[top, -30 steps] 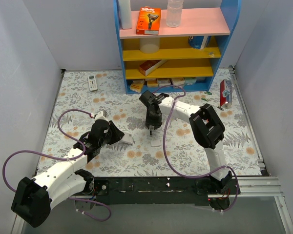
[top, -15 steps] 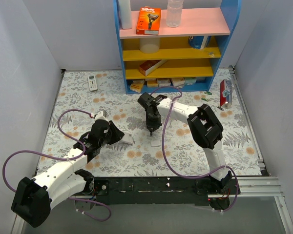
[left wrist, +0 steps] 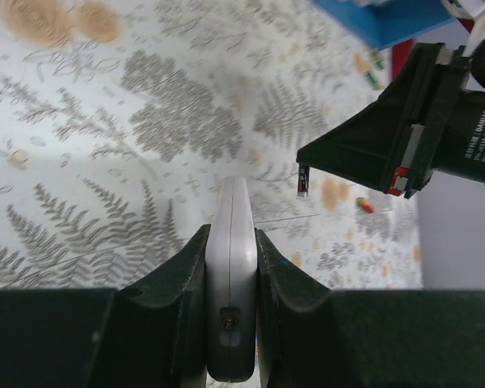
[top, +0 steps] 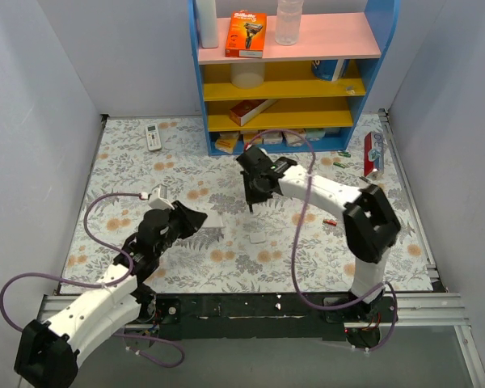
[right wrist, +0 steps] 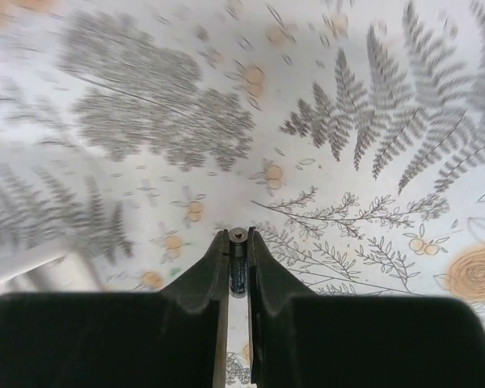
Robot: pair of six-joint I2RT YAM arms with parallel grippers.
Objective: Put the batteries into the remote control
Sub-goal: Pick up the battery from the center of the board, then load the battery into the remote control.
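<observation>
**On the floral table: remote clamped, battery pinched**

At the centre of the table (top: 145,174), the left gripper (left wrist: 230,236) is clenched on the remote control (left wrist: 230,283); the white bar sits edge-on between the two fingers, its rounded end projecting past the fingertips. In the top view the remote lies at 2 o'clock from the left arm's base. The right gripper (right wrist: 236,239) stands at 2 o'clock from the remote, near it but apart, fingers pointing down. Its jaws are closed tightly on a battery (right wrist: 238,271), held upright with its metal end cap showing between the tips; the left wrist view shows the cell's lower end protruding below the fingers, clear of the table. A loose red battery (top: 330,221) lies at 3 o'clock from the remote, well apart; a small white flat piece (top: 259,238) lies at 6 o'clock from the right gripper. A smaller buttoned remote (top: 153,136) rests at the table's 11 o'clock corner; a blue shelf unit (top: 388,32) stands at 12 o'clock.
</observation>
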